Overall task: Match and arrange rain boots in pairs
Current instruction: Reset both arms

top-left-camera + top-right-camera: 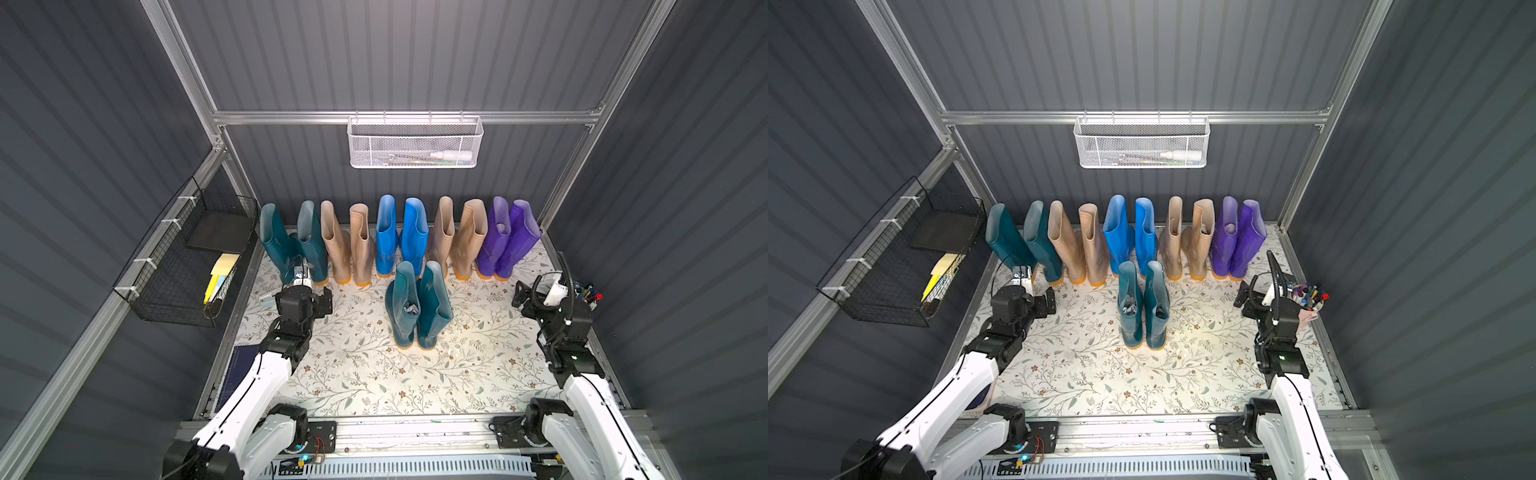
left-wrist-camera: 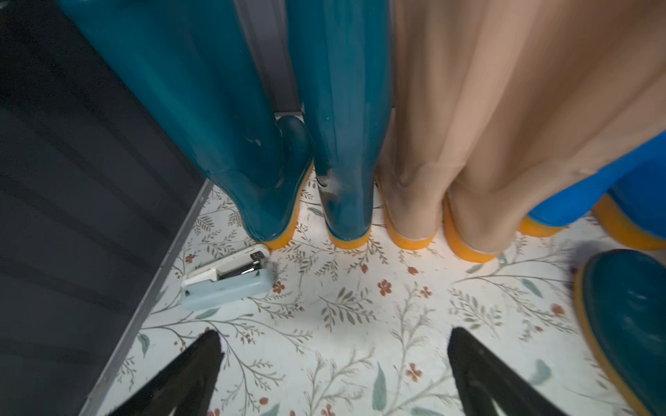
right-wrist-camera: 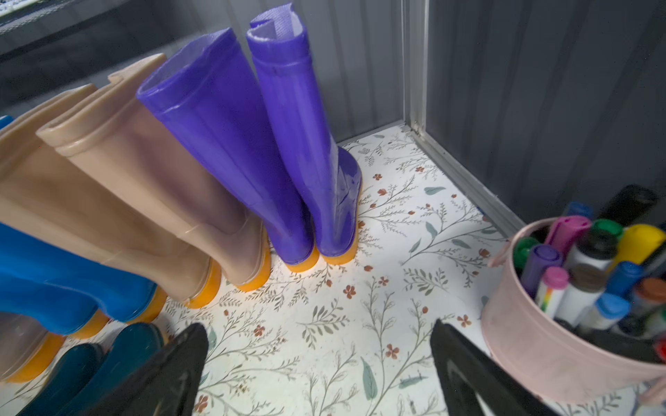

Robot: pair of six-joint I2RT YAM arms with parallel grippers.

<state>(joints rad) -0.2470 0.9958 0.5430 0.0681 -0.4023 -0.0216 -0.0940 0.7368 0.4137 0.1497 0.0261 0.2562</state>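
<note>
Left pincer (image 2: 335, 333) gapes wide w/ nothing in it, well above the counter (image 1: 374, 374), facing the end teal boots (image 2: 252, 144) of the back row (image 1: 386, 237). Right pincer (image 3: 319, 326) is likewise wide and empty, near the purple boots (image 3: 274, 151). Ten boots line the wall in colour pairs. The front teal pair (image 1: 417, 307) stands alone mid-counter, shafts upright, btwn the arms, approx equally far from each: to the left pincer's right, the right pincer's left. Probably the last pair to tidy, if any. Top views hide the pincer tips; wrist views show them apart, plus a stapler (image 2: 225, 279) just beside the end boot's heel and a pen cup (image 3: 533, 345) by the right pincer.
</note>
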